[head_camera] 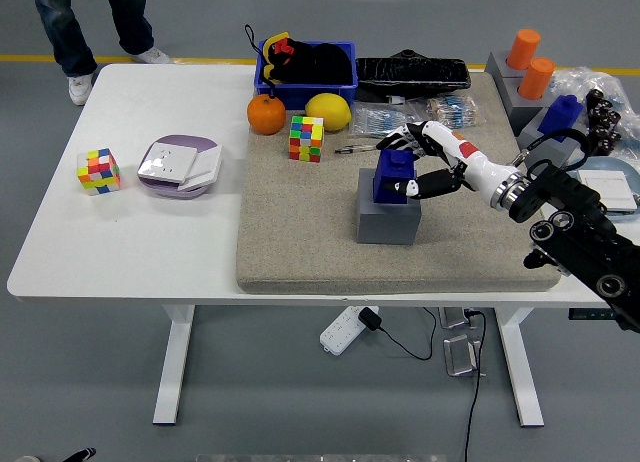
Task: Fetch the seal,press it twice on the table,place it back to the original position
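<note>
Gripping the blue seal (392,174) on its grey block (388,220), the right hand (428,162) encloses it.

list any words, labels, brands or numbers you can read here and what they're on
None can be read.
Packets behind the blue seal: print too small and blurred.
White device at left: pale marks on its lid, not legible.
Power strip under the table: nothing legible.

The right hand (418,162) is wrapping its fingers (398,138) around the blue seal (393,175), which is sitting on the grey block (388,222) just below the hand, on the beige mat (300,252).
</note>
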Robot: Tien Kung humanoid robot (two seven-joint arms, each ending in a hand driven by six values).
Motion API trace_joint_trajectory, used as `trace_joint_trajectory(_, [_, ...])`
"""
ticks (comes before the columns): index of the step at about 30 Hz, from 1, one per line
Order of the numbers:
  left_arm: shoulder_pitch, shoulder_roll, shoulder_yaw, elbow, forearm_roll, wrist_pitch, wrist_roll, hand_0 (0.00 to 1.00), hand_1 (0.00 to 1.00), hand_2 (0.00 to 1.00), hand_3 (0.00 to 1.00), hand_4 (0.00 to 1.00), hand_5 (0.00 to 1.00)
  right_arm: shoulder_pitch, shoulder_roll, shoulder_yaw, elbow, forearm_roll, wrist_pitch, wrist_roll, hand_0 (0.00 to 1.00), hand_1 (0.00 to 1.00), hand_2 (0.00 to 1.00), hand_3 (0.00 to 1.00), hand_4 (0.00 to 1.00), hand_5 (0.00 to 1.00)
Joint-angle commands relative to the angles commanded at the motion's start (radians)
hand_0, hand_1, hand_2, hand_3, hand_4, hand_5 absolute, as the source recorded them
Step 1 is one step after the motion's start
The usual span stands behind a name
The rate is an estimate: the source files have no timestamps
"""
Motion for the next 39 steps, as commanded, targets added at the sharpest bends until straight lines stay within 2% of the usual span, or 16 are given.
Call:
trace_joint_trajectory(8, [-0.003,0.003,-0.004,-0.001,0.003,0.002,-0.002,0.813,0.807,0.777,0.815,0.706,0.425,0.001,-0.038,0.056,0.081,-0.010,0.016,-0.007,0.428,0.331,0.344,0.339,0.590,0.002])
trace_joint_trajectory(12, [0.000,0.006,-0.002,0.000,0.001,0.002,-0.002,0.814,0.807,0.777,0.816,0.708,0.427,-0.018,-0.076,0.139,0.129,-0.028,0.020,-0.015,0.428,0.331,0.345,0.338,0.593,0.002])
trace_joint_trajectory(15, [0.004,0.006,0.005,0.001,-0.004,0.000,0.000,0.814,0.807,0.777,0.816,0.708,0.427,-0.035,-0.091,0.198,0.135,-0.040,0.020,-0.017,0.428,0.331,0.345,0.338,0.593,0.002])
trace_joint_trajectory(18, [0.007,0.006,0.002,0.001,-0.002,0.000,-0.001,0.813,0.806,0.777,0.816,0.708,0.426,-0.060,-0.112,0.234,0.111,-0.051,0.020,-0.020,0.428,0.332,0.345,0.338,0.594,0.002])
trace_joint_trajectory(22, [0.007,0.005,0.000,0.001,-0.002,0.000,-0.001,0.814,0.807,0.777,0.816,0.707,0.427,-0.092,-0.129,0.224,0.059,-0.051,0.022,-0.023,0.425,0.331,0.345,0.339,0.596,0.002])
trace_joint_trajectory(32, [0.007,-0.002,-0.009,0.000,0.004,0.001,-0.002,0.812,0.807,0.777,0.816,0.707,0.426,-0.159,-0.113,0.184,-0.085,-0.059,0.019,-0.024,0.425,0.331,0.345,0.340,0.598,0.002])
trace_joint_trajectory(39, [0.010,-0.005,-0.007,0.001,0.003,0.000,-0.001,0.812,0.807,0.777,0.816,0.707,0.426,-0.180,-0.099,0.186,-0.118,-0.062,0.018,-0.026,0.424,0.331,0.345,0.340,0.598,0.002])
